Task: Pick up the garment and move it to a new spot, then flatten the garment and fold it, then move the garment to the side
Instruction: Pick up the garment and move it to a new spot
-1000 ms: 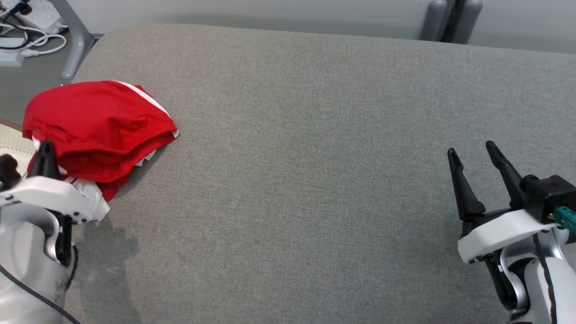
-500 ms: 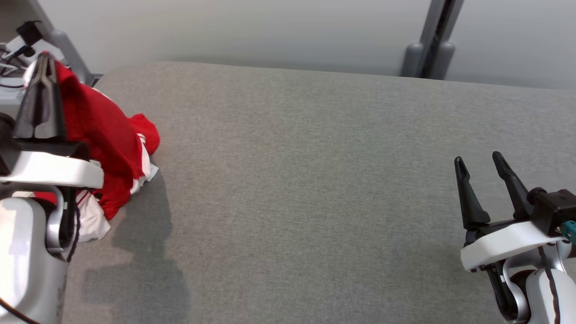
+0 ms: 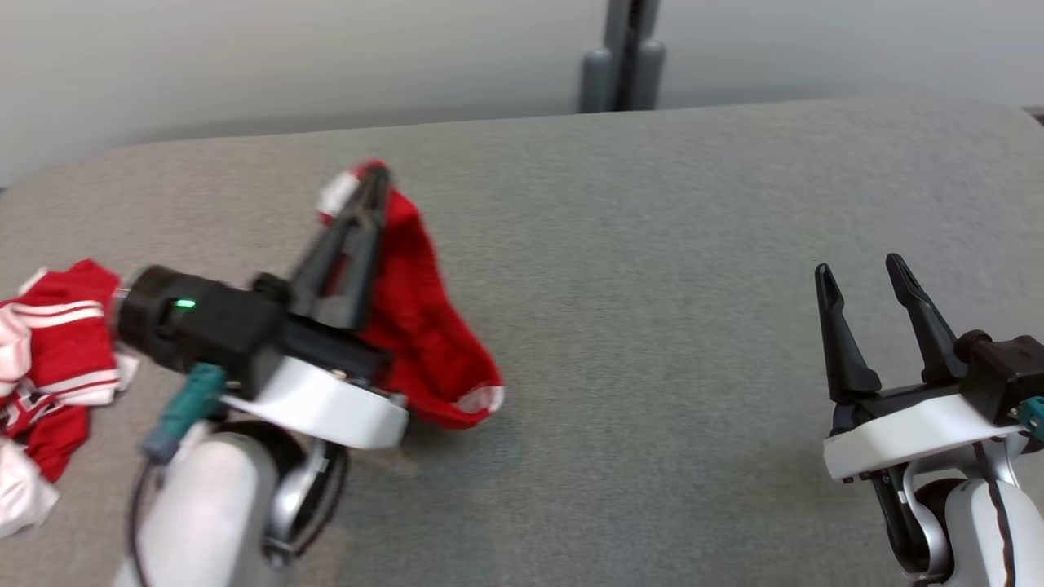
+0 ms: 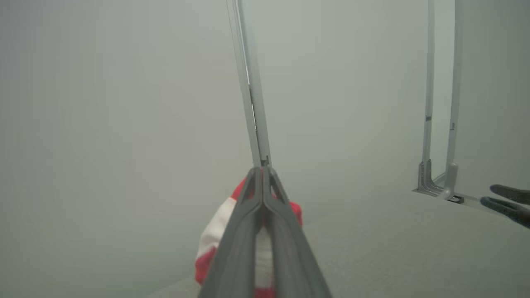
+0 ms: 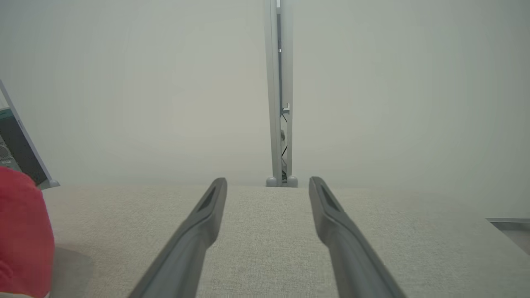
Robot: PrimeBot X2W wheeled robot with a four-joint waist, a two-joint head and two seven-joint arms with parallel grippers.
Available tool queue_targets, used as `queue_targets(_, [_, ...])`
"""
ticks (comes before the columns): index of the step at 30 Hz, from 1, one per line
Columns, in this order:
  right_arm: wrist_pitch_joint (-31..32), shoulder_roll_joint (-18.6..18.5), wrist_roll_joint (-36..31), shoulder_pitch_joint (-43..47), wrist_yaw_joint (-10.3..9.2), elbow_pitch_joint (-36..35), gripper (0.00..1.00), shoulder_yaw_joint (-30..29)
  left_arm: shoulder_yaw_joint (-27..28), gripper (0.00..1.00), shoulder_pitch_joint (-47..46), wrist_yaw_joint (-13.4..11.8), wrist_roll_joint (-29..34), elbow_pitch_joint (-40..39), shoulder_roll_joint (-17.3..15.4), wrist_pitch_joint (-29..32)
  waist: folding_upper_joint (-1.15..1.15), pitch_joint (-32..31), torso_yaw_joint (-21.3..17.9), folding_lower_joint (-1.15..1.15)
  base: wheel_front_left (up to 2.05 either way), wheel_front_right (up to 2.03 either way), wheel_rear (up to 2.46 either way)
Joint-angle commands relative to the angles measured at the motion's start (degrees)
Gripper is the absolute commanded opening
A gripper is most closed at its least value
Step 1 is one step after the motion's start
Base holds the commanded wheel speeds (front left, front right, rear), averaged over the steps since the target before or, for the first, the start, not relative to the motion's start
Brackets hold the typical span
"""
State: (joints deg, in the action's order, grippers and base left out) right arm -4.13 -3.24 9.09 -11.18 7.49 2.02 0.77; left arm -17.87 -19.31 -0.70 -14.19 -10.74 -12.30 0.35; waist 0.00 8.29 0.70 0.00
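Red cloth with white stripes: the garment (image 3: 424,350) hangs crumpled from my left gripper (image 3: 377,173), whose fingers are pressed together on its top fold, and a separate red and white pile lies behind that wrist. My right gripper (image 3: 856,273) stands spread, well apart, over the grey woven counter (image 3: 652,367). A pale wall (image 3: 245,65) lies beyond.

Soft even light, hazy wrist views, motion blur

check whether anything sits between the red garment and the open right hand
Nothing visible does. The left hand is shut on the red garment, and the grey surface between it and the open right hand carries nothing.
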Motion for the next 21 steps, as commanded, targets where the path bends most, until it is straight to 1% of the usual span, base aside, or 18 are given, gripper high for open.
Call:
queue_targets(1, [-0.40, 0.01, 0.12, -0.55, 0.00, -0.26, 1.00, 0.03, -1.74, 0.00, -1.24, 0.99, -0.19, 1.24, 0.85, 0.27, 0.00, 2.37, -4.80, 0.00, 0.00, 0.00, 0.00])
queue_targets(2, [-0.40, 0.01, 0.12, -0.55, 0.00, -0.26, 1.00, 0.03, -1.74, 0.00, -1.24, 0.99, -0.19, 1.24, 0.85, 0.27, 0.00, 2.37, -4.80, 0.00, 0.00, 0.00, 0.00])
queue_targets(7, [-1.05, 0.17, 1.05, -1.47, 0.00, 0.57, 1.00, 1.14, -8.40, 0.00, -3.99, 3.91, -0.07, 8.52, 4.67, 1.49, 0.00, 4.40, -11.43, 0.00, 0.00, 0.00, 0.00])
queue_targets(10, [-1.77, 0.23, 1.80, -1.85, 0.00, 1.56, 1.00, 1.61, -11.98, 0.00, -6.27, 5.36, -0.41, 14.06, 6.31, 1.68, 0.00, 5.56, -14.85, 0.00, 0.00, 0.00, 0.00])
queue_targets(14, [-3.00, 0.25, 3.64, -2.31, 0.00, 3.18, 1.00, 2.35, -15.37, 0.00, -9.13, 6.44, -1.04, 22.39, 7.62, 0.92, 0.00, 7.47, -18.41, 0.00, 0.00, 0.00, 0.00])
queue_targets(17, [-4.12, 0.26, 4.70, -2.58, 0.00, 4.65, 1.00, 2.59, -16.61, 0.00, -11.17, 6.90, -2.07, 28.98, 8.29, -0.09, 0.00, 8.64, -20.05, 0.00, 0.00, 0.00, 0.00])
queue_targets(21, [-5.46, 0.26, 5.61, -3.13, 0.00, 6.52, 1.00, 2.75, -17.92, 0.00, -13.51, 7.29, -3.64, 35.96, 8.71, -1.46, 0.00, 9.76, -20.86, 0.00, 0.00, 0.00, 0.00])
